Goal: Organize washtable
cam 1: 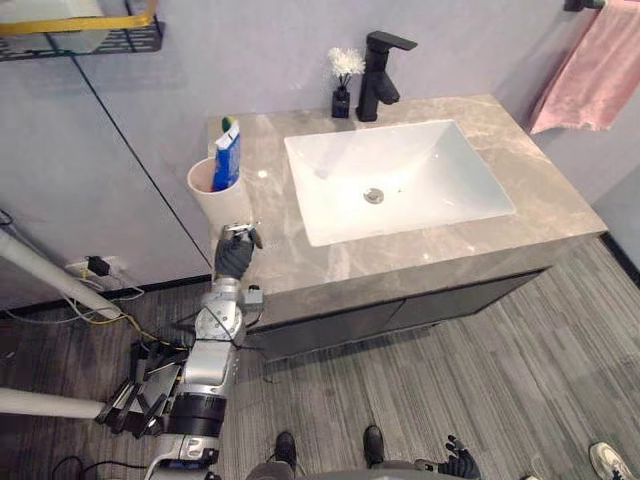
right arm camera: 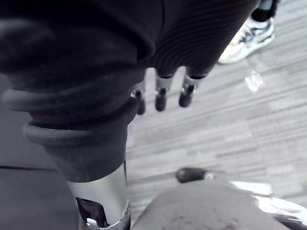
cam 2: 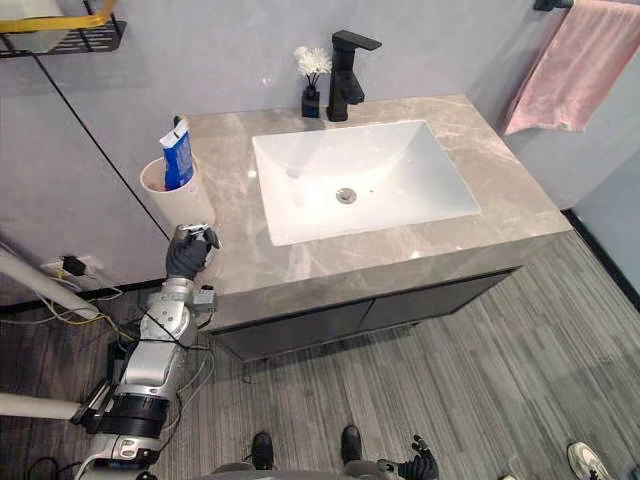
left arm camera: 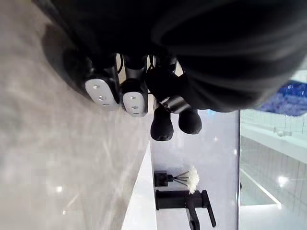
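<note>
1. Working at the counter's (cam 1: 545, 185) left front corner, mind its edge.
2. The cup (cam 1: 222, 208) stands upright there; wrap its wall low down.
3. The tube (cam 1: 227, 158) leans inside it; avoid knocking it.
4. The left hand (cam 1: 237, 255), just beside the cup, is loosely bent and empty; the right hand (cam 1: 458, 462) hangs slack.

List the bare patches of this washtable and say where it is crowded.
Free: the countertop strip between the basin and the right edge; the front strip between basin and front edge; the back right corner beside the faucet. Crowded: the left strip, with the cup holding a toothpaste tube and the left hand by it; the vase crowds the faucet.
</note>
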### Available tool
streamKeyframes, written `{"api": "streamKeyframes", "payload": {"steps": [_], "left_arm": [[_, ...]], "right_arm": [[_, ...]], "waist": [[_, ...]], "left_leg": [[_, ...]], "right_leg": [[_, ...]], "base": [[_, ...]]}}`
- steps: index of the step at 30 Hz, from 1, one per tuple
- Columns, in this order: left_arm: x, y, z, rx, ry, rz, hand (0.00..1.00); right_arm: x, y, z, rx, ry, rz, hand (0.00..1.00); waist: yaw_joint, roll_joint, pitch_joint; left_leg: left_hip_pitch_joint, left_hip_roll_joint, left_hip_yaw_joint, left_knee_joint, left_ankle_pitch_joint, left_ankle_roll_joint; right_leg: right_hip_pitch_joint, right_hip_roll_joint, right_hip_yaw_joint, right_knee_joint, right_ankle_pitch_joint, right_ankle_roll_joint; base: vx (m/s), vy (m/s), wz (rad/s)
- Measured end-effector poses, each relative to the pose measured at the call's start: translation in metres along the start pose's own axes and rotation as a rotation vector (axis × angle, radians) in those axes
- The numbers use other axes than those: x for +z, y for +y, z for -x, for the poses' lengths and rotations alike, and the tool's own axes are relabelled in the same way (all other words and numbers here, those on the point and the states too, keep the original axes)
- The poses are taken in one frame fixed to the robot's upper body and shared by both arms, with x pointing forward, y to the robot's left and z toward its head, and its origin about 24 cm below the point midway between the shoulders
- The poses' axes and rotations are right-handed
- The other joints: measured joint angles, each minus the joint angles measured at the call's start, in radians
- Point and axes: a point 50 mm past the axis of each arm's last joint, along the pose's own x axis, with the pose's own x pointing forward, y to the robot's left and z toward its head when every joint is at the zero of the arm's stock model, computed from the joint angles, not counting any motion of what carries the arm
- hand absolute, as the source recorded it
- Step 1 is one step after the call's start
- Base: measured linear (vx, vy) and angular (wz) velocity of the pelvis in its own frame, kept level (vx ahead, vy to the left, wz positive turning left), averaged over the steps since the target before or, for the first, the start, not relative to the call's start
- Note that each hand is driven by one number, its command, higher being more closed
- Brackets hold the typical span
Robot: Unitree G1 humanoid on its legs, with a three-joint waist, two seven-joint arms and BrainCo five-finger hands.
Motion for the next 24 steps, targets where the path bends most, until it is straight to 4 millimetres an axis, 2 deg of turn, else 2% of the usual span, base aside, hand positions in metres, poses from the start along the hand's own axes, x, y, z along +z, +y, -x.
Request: {"api": "streamKeyframes", "payload": {"steps": [3,7,15,24], "left_arm": [[0.000,0.004,0.001,0.019,0.001,0.000,1.00],[0.001,0.006,0.002,0.023,-0.003,0.003,1.00],[0.013,0.026,-0.008,0.080,-0.042,-0.021,1.00],[0.017,0.023,-0.012,0.071,-0.059,0.019,1.00]], "right_arm": [[0.000,-0.001,0.000,0.000,0.002,0.003,0.00],[0.001,0.000,0.000,0.009,-0.004,0.023,0.00],[0.001,-0.006,-0.001,0.011,-0.005,0.034,0.00],[0.000,-0.006,-0.001,0.010,-0.003,0.031,0.00]], "waist": [[0.016,0.002,0.000],[0.016,0.002,0.000],[0.016,-0.002,-0.001],[0.013,-0.008,-0.001]], "left_leg": [[0.000,0.000,-0.002,0.000,0.000,0.000],[0.000,0.000,-0.005,-0.001,0.000,0.001],[-0.005,0.000,-0.005,-0.001,0.001,0.001],[-0.013,-0.001,-0.005,-0.001,0.001,0.001]], "right_leg": [[0.000,0.000,-0.002,0.000,-0.001,-0.001],[0.002,0.000,-0.007,0.000,-0.002,-0.003],[-0.004,0.000,-0.007,0.000,-0.002,-0.003],[-0.011,0.000,-0.008,0.000,-0.002,-0.003]], "base": [[0.00,0.000,0.00],[0.00,-0.002,0.01],[0.00,0.000,0.00],[0.00,0.000,0.00]]}}
